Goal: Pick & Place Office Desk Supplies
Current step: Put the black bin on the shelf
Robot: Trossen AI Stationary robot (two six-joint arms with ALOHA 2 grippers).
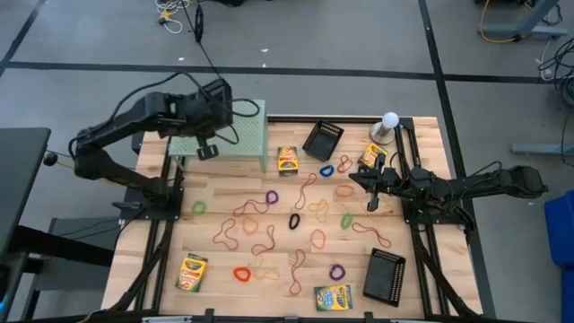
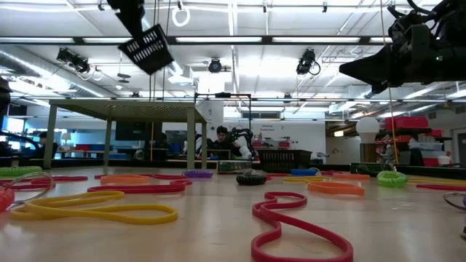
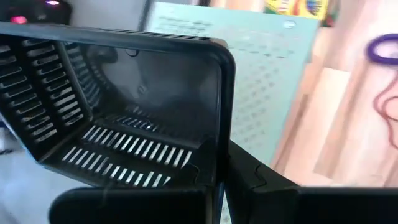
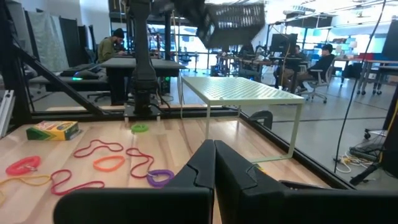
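The left gripper (image 3: pixel 217 186), jaws clamped on a mesh tray (image 3: pixel 124 112), holds it above the green stand (image 1: pixel 235 136). Next, I judge: lower it onto the stand. The right gripper (image 1: pixel 371 190) waits mid-tabletop, jaws shut, empty.

A pale green stand (image 1: pixel 235 137) with lots of little holes sits at the far left corner of the wooden table (image 1: pixel 229 285). A white ball lamp (image 1: pixel 389 121) on a grey base stands at the far right corner. Past the table is a big room with ceiling lights, desks and people sitting in chairs (image 4: pixel 322 61). Cables (image 1: pixel 176 11) lie on the grey floor
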